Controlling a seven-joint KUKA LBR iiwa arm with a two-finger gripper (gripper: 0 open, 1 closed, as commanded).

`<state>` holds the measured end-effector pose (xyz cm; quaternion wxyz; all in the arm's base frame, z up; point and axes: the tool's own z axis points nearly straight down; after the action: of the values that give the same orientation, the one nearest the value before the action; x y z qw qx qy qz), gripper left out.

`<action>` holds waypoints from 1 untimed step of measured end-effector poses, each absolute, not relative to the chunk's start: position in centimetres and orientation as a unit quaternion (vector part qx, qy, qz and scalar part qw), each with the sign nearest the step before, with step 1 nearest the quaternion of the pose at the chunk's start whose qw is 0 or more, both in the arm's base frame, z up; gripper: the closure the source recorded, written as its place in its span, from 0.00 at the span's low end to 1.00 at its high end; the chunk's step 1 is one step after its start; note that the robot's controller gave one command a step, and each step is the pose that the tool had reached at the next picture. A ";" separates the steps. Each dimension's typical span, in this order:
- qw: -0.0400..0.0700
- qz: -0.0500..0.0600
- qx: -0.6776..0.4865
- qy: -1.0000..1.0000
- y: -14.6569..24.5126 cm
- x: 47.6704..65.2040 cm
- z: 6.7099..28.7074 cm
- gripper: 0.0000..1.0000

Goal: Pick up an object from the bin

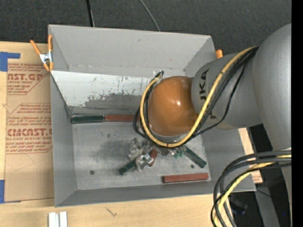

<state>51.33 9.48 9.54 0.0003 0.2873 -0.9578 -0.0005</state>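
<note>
My gripper (142, 154) shows as a small metal cluster below the orange dome, low over the bin floor near the middle front. A short dark green stick (127, 168) lies right at its lower left, touching or nearly touching it. Another dark green stick (195, 158) runs diagonally to the right of the gripper, partly hidden under the dome. A flat red-brown bar (185, 178) lies along the front right of the floor. Whether anything sits inside the gripper I cannot make out.
A long rod, green at the left and red at the right (102, 118), lies along the foot of the back wall. The arm and its orange dome with cables hang over the bin's right half and hide the floor there.
</note>
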 end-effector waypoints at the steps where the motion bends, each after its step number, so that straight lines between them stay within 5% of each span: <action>1: -0.002 0.000 0.287 -0.958 9.5 51.6 10.5 1.00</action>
<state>51.55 9.53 10.50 -0.0022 0.2872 -0.9579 -0.0001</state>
